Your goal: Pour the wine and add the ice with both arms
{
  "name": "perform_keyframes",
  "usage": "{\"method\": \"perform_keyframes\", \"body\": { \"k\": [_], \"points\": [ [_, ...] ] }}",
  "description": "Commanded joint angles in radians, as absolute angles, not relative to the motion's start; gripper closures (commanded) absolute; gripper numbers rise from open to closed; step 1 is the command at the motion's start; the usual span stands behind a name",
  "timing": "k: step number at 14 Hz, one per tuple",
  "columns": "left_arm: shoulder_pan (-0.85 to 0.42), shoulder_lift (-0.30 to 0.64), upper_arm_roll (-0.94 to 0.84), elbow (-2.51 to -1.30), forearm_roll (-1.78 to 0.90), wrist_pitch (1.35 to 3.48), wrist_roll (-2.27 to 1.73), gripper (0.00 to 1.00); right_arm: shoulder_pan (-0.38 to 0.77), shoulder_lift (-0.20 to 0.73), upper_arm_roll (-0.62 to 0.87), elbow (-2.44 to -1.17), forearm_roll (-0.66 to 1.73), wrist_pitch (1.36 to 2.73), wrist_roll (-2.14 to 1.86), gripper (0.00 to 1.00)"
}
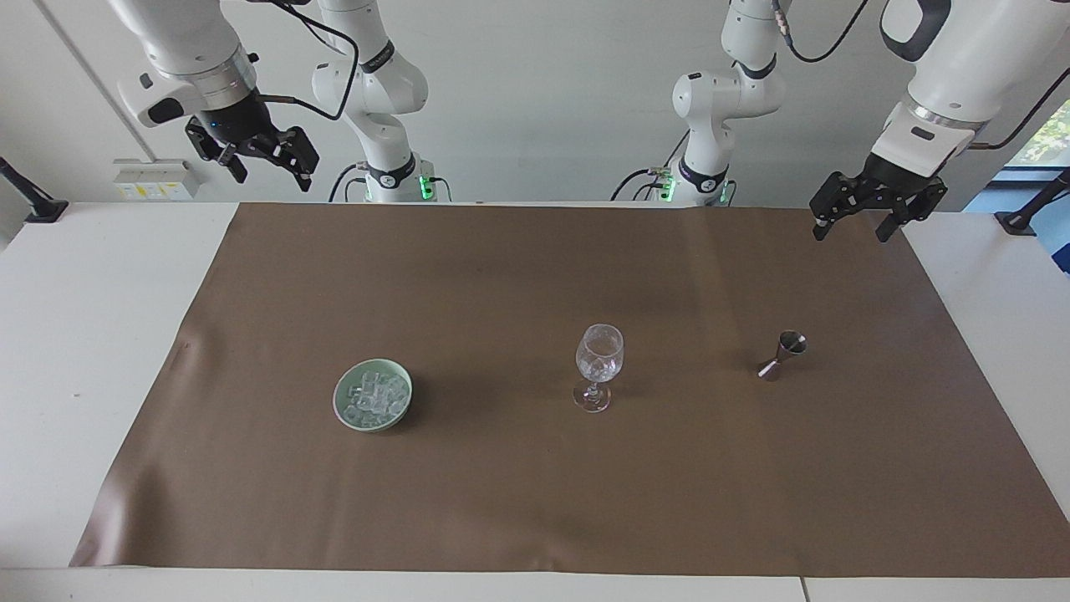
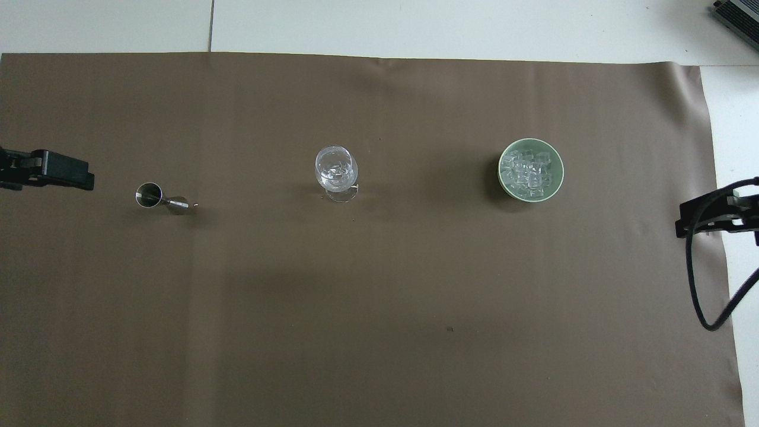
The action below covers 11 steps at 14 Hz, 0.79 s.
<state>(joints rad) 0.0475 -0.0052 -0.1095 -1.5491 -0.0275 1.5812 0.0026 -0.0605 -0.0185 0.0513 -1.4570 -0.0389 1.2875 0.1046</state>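
Wine glass (image 1: 598, 366) – mid-mat, upright.
Jigger (image 1: 782, 354) toward left arm's end; ice (image 1: 374, 396) in bowl (image 1: 344, 411) toward right's. Left tool (image 1: 859, 221), right tool (image 1: 266, 168) – spread, empty, aloft.

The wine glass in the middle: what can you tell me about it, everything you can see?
The glass is clear and stemmed, with a rounded bowl, a thin stem and a round foot. It stands upright on the brown mat, between the green bowl of ice and the small steel jigger, apart from both. Something clear and glinting shows inside it; whether that is ice, liquid or reflections I cannot tell. Nothing touches it but the mat.
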Motion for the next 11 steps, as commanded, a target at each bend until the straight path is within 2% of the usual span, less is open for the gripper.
{"method": "perform_keyframes", "body": {
  "k": [1,11],
  "points": [
    [0.057,-0.028,-0.112,-1.574,-0.023,1.592,0.014,0.00,-0.057,-0.055,0.040,-1.509,-0.035,1.293,0.075,0.00],
    [0.061,-0.028,-0.112,-1.574,-0.023,1.592,0.015,0.00,-0.055,-0.055,0.035,-1.506,-0.037,1.316,0.081,0.00]
  ]
}}
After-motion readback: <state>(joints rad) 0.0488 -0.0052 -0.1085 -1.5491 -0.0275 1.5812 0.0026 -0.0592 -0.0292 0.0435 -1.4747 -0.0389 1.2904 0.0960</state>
